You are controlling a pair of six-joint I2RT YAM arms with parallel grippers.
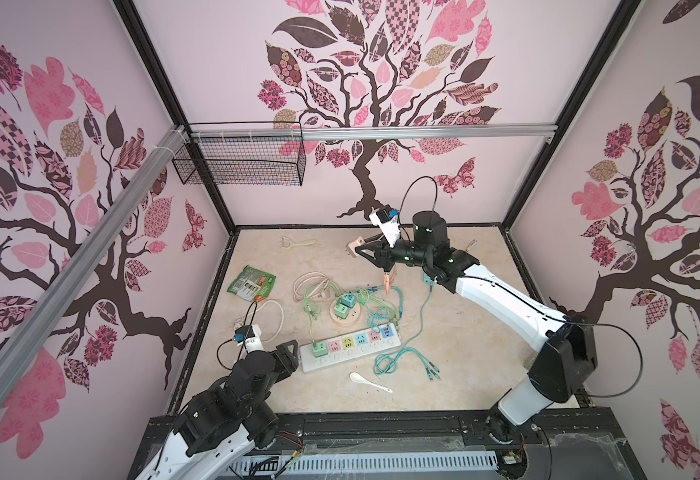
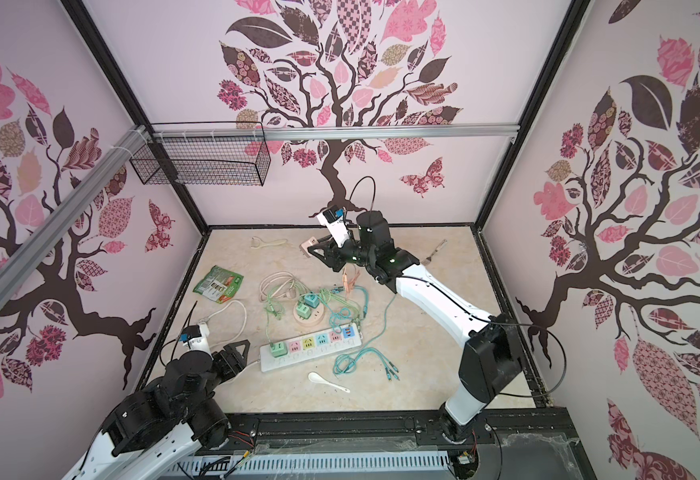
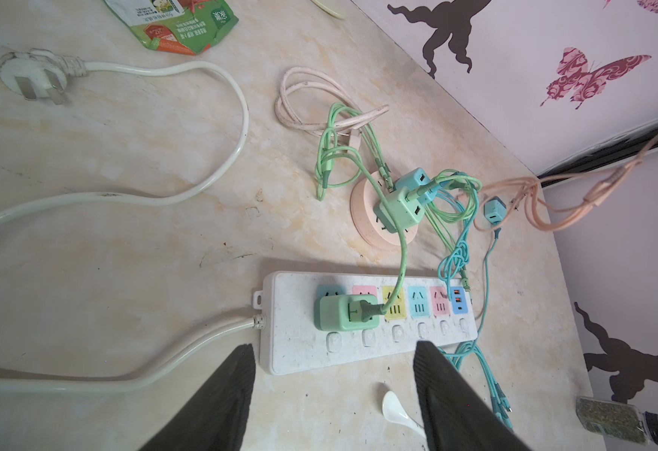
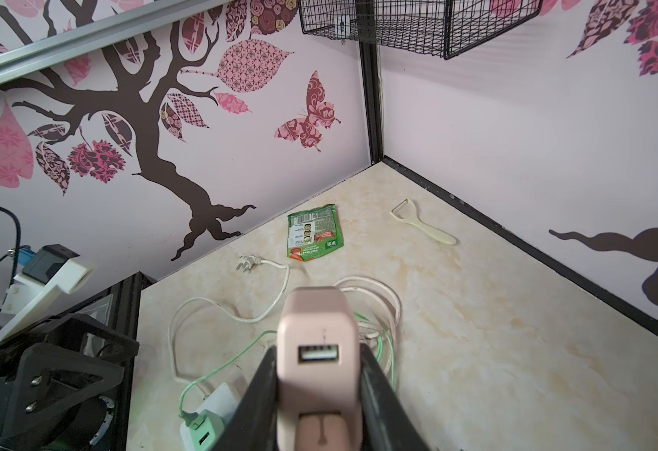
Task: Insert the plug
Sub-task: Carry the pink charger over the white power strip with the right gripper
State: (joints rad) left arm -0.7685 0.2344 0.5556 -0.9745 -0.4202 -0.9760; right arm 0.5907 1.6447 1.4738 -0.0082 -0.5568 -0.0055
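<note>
Right now your right claw (image 4: pixel 317 375) is clamped tight on the pink plug (image 4: pixel 315 324), holding it clear of the desk (image 1: pixel 464 332) near the middle of its far edge, probably so the prongs can be turned toward a socket. Your left claw (image 3: pixel 334 345) hangs with jaws well parted and empty beside the power strip (image 3: pixel 288 351) toward the near edge, seemingly ready to steady it. The desk is pale, marbled and strewn with cables (image 1: pixel 398 357); tree-patterned walls (image 1: pixel 423 187) close it in.

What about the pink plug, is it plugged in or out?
Out. The right hand grips the pink plug, away from the power strip.
</note>
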